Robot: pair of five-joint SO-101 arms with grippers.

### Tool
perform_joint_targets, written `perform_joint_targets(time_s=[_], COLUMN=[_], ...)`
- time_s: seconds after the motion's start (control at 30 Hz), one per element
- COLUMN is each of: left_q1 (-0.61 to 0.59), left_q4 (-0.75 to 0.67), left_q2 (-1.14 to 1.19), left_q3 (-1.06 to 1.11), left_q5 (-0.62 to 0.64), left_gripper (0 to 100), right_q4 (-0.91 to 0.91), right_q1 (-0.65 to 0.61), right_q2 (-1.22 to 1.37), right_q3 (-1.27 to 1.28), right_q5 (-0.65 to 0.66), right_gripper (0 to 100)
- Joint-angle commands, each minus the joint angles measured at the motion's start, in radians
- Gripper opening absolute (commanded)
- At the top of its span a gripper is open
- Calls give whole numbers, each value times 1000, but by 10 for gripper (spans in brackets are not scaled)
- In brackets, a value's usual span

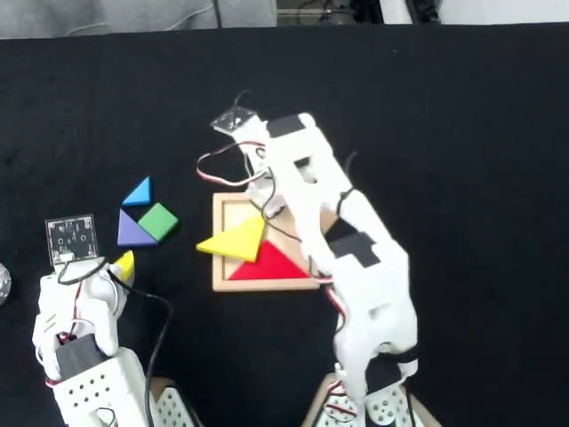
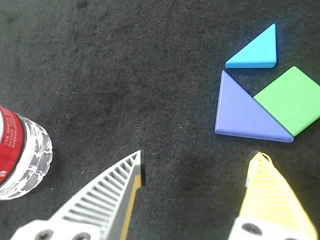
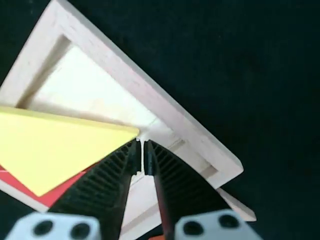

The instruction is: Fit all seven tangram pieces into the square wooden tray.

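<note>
The square wooden tray (image 1: 219, 277) lies mid-table with a red triangle (image 1: 267, 265) inside it. A large yellow triangle (image 1: 236, 240) rests tilted across the tray's left rim, partly over the red one. My right gripper (image 3: 141, 148) is shut with nothing between its fingers, its tips at the yellow triangle's (image 3: 55, 150) pointed corner, over the tray's (image 3: 150, 95) floor. A small blue triangle (image 2: 257, 50), a purple triangle (image 2: 240, 115) and a green square (image 2: 292, 100) lie together on the cloth. My left gripper (image 2: 197, 162) stands open just short of the purple triangle.
A clear glass jar with a red label (image 2: 20, 155) stands beside the left gripper, at the table's left edge (image 1: 3, 280). The right arm (image 1: 356, 258) covers the tray's right side. Black cloth covers the table.
</note>
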Motion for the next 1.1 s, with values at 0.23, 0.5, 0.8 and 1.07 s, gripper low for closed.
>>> perform_joint_targets(time_s=[0.23,0.5,0.8,1.07], left_q1=[13,13,13,13], left_q4=[3,3,3,3], left_q2=[-2,-2,-2,-2], left_q3=[18,18,18,18], left_q5=[-11,-11,-12,-12], left_gripper=[332,332,332,332], right_q4=[20,112,178,124], right_q1=[-11,-15,-259,-347], right_q2=[50,28,-25,18], right_q3=[-189,-309,-297,-243], right_q5=[-12,-12,-11,-60], right_gripper=[11,11,11,11])
